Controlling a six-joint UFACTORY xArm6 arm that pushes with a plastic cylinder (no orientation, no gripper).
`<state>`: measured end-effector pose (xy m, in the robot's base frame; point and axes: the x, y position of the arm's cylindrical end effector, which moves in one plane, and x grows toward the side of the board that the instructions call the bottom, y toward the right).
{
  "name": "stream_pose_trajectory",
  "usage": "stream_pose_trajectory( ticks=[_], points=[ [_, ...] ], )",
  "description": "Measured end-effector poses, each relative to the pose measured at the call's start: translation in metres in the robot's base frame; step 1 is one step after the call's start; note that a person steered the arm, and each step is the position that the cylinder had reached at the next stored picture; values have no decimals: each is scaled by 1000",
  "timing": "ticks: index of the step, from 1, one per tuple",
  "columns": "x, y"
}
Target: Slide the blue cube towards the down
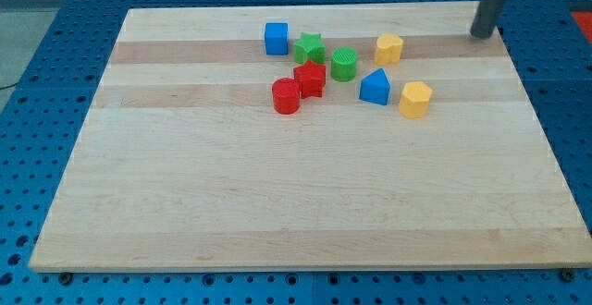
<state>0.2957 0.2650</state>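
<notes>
The blue cube (pixel 276 39) sits near the top middle of the wooden board (pixel 277 194), leftmost in a cluster of blocks. A green star (pixel 309 48) lies just to its right. My tip (pixel 481 35) rests near the board's top right corner, far to the right of the blue cube and apart from every block.
The cluster also holds a green cylinder (pixel 344 64), a red star (pixel 310 79), a red cylinder (pixel 286 96), a blue triangular block (pixel 375 87), a yellow block (pixel 388 48) and another yellow block (pixel 415 99). A blue perforated table (pixel 37 111) surrounds the board.
</notes>
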Motion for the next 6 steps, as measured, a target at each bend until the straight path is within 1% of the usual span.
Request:
stream_pose_trajectory(
  ticks=[1, 2, 3, 4, 6],
  points=[
    [40, -9],
    [4, -43],
    [-49, -80],
    [-62, -159],
    [-61, -265]
  ],
)
